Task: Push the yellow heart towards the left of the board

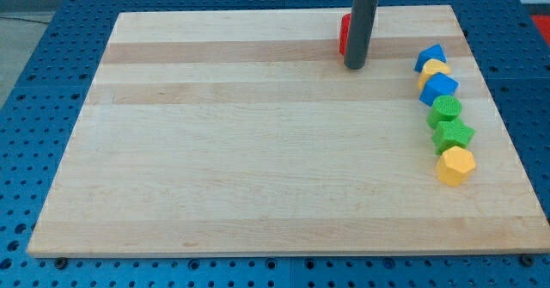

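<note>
My tip (355,66) rests on the wooden board (258,150) near the view's top, right of centre. A red block (343,32) stands just behind the rod and is partly hidden by it. A column of blocks runs down the view's right side. From the top it holds a blue block (430,57), a small yellow block (436,69) wedged in and partly covered, and a second blue block (439,88). Below these come a green block (445,109), a green star (453,135) and a yellow hexagon-like block (455,165). My tip is well left of the column. I cannot tell which yellow block is the heart.
The board lies on a blue perforated table (34,107). The column of blocks stands close to the board's right edge (507,150).
</note>
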### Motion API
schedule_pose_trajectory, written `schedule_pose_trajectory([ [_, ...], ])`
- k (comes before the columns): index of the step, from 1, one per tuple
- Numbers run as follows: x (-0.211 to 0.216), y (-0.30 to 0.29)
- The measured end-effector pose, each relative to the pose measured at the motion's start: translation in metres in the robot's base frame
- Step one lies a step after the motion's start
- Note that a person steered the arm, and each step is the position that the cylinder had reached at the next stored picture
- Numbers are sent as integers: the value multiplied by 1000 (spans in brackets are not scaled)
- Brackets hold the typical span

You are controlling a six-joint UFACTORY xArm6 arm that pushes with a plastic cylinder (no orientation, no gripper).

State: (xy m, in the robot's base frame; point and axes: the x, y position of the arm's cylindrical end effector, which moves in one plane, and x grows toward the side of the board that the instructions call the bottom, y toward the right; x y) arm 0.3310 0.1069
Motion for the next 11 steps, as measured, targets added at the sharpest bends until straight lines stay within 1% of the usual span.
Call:
schedule_pose_trajectory([
  [2, -2, 8],
  [3, -2, 47],
  [5, -44, 99],
  [6, -43, 160],
  [7, -22, 202],
  [8, 20, 204],
  [9, 42, 175],
  [11, 36, 124],
])
